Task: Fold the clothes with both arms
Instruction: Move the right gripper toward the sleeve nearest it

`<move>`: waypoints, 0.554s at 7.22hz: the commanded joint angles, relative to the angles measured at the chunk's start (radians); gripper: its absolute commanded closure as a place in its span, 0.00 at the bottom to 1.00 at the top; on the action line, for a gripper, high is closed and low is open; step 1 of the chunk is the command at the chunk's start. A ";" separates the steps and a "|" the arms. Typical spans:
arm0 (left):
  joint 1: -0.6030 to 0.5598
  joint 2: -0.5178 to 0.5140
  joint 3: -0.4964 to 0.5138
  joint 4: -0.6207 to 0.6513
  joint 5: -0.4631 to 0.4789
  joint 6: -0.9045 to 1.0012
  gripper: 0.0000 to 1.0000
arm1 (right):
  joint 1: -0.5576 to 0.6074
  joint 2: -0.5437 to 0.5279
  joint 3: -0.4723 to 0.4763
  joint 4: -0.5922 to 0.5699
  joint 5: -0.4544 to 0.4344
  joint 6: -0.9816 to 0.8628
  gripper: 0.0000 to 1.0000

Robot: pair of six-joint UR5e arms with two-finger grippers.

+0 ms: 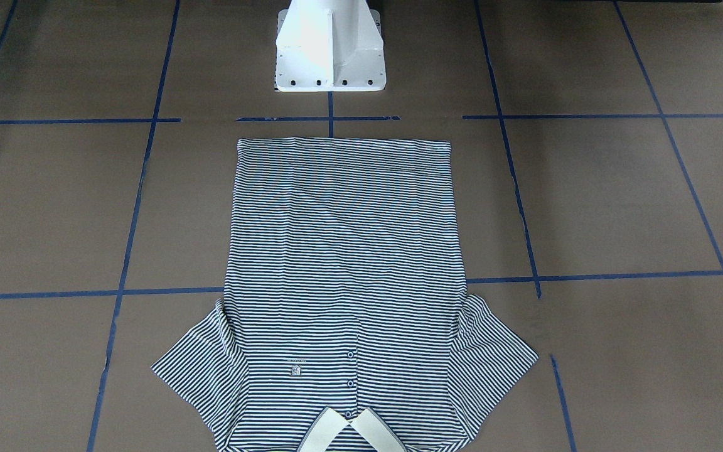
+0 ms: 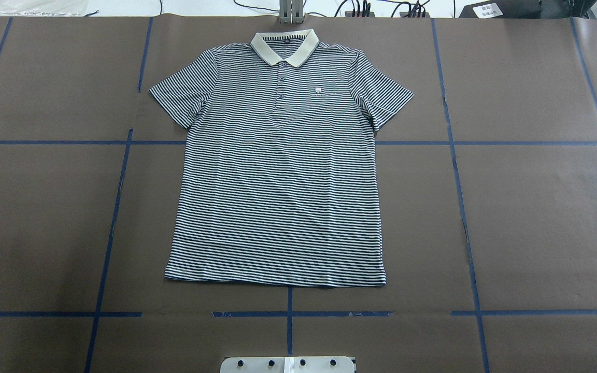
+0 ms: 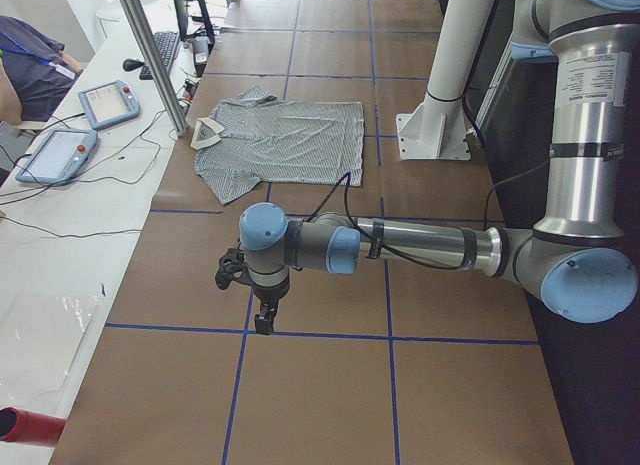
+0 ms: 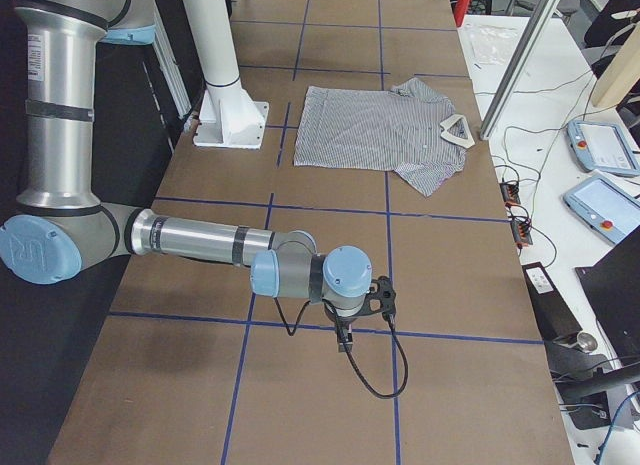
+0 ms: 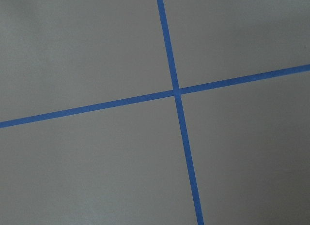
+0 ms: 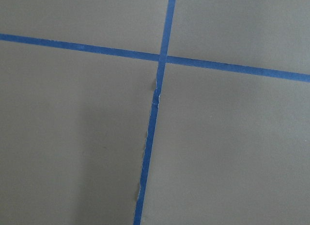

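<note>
One flat, front-up, navy-and-white striped polo shirt (image 2: 278, 181) lies mid bench (image 2: 537, 217), its cream collar (image 2: 284, 46) at twelve o'clock seen overhead, with three buttons (image 1: 350, 383); I cannot tell how wide the jaws of the left arm (image 3: 420, 247) and right arm (image 4: 200, 240) are.

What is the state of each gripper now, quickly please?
Left gripper: cannot be told, seen only from the side.
Right gripper: cannot be told either.
</note>
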 commanded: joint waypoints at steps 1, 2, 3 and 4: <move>0.000 -0.002 -0.005 -0.001 0.000 0.000 0.00 | 0.000 0.014 0.009 0.003 -0.001 0.006 0.00; 0.002 -0.014 -0.008 -0.003 0.002 0.000 0.00 | -0.003 0.029 0.007 0.011 -0.004 0.009 0.00; 0.005 -0.078 0.007 -0.014 0.006 -0.009 0.00 | -0.006 0.069 0.007 0.008 -0.001 0.024 0.00; 0.005 -0.140 0.003 -0.018 -0.001 -0.006 0.00 | -0.068 0.181 0.015 0.009 -0.009 0.114 0.00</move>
